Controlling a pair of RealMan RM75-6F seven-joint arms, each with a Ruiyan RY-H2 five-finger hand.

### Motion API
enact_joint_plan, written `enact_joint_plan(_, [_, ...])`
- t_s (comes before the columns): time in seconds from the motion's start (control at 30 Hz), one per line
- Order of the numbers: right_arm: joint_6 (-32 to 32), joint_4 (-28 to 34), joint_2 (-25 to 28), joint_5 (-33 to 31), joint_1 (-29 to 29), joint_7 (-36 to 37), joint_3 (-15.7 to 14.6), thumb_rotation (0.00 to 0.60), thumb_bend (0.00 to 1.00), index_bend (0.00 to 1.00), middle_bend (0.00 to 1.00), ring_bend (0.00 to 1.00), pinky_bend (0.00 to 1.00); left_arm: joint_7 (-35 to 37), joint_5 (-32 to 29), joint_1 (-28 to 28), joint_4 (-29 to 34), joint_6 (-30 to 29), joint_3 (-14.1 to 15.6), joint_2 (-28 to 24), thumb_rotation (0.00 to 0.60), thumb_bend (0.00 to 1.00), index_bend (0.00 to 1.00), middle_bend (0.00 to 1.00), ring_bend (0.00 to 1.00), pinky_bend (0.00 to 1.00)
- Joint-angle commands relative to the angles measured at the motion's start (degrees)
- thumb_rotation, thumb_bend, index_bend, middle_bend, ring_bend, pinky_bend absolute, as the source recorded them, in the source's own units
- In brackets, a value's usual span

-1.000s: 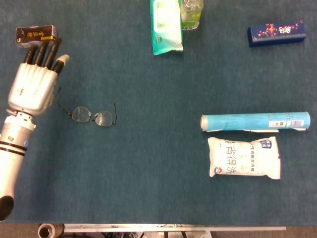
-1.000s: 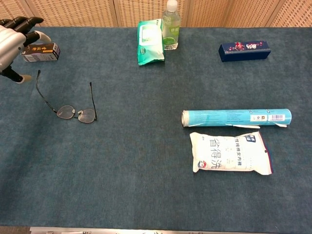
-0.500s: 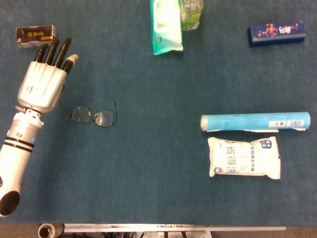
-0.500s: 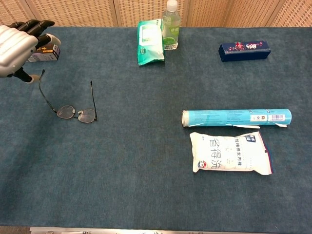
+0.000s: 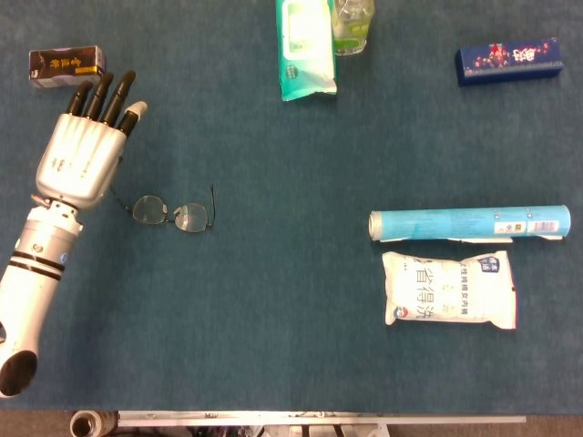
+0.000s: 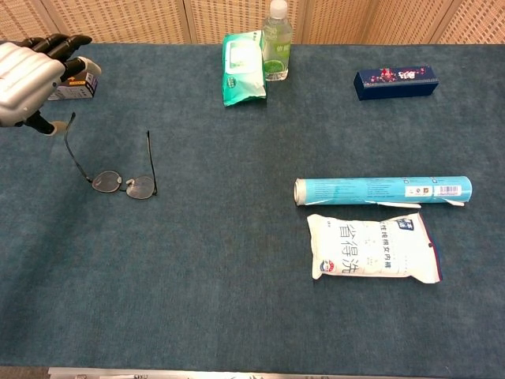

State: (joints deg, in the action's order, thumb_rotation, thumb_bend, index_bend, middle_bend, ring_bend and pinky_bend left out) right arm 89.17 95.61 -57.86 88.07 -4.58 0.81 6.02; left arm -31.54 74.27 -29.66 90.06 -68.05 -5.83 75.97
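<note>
My left hand hovers palm down over the left side of the blue table, fingers stretched out and apart, holding nothing. In the chest view the left hand sits at the far left edge. A pair of thin-framed glasses lies unfolded just right of the wrist; the glasses have both arms pointing away from me. A small dark box lies just beyond the fingertips. My right hand appears in neither view.
At the back stand a green wipes pack and a clear bottle, with a dark blue box to the right. A light blue tube and a white pouch lie at the right.
My left hand has shifted to the right and slightly nearer the glasses, still spread. Only the left arm of the glasses has moved on the table.
</note>
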Motion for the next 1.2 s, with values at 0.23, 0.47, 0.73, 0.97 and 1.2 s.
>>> enact_joint_plan(0.23, [-0.1, 0.0, -0.1, -0.1, 0.0, -0.1, 0.0, 0.6, 0.32, 0.39, 0.37, 0.22, 0.37, 2.3, 1.7, 0.3, 0.8, 0.6, 1.3, -0.2, 0.6, 0.14, 0.19, 0.0, 0.0, 0.12])
enact_joint_plan(0.47, [-0.2, 0.0, -0.1, -0.1, 0.0, -0.2, 0.0, 0.6, 0.32, 0.39, 0.37, 0.22, 0.37, 2.9, 2.7, 0.4, 1.6, 1.0, 2.2, 0.0, 0.6, 0.14, 0.19, 0.0, 0.0, 0.12])
enact_joint_plan(0.73, [0.0, 0.1, 0.0, -0.1, 0.0, -0.1, 0.0, 0.6, 0.32, 0.39, 0.37, 0.22, 0.37, 3.1, 3.2, 0.6, 1.6, 1.5, 3.0, 0.7, 0.6, 0.14, 0.19, 0.0, 0.0, 0.12])
enact_joint_plan(0.97, [0.0, 0.1, 0.1, -0.1, 0.1, 0.1, 0.1, 0.6, 0.32, 0.39, 0.37, 0.22, 0.37, 3.2, 3.7, 0.7, 1.6, 2.0, 3.7, 1.2, 0.6, 0.14, 0.19, 0.0, 0.0, 0.12])
enact_joint_plan(1.2, [0.0, 0.1, 0.1, -0.2, 0.1, 0.1, 0.1, 0.6, 0.32, 0.39, 0.37, 0.22, 0.37, 3.2, 3.8, 0.8, 1.3, 2.8, 4.3, 1.7, 0.6, 0.14, 0.19, 0.0, 0.0, 0.12])
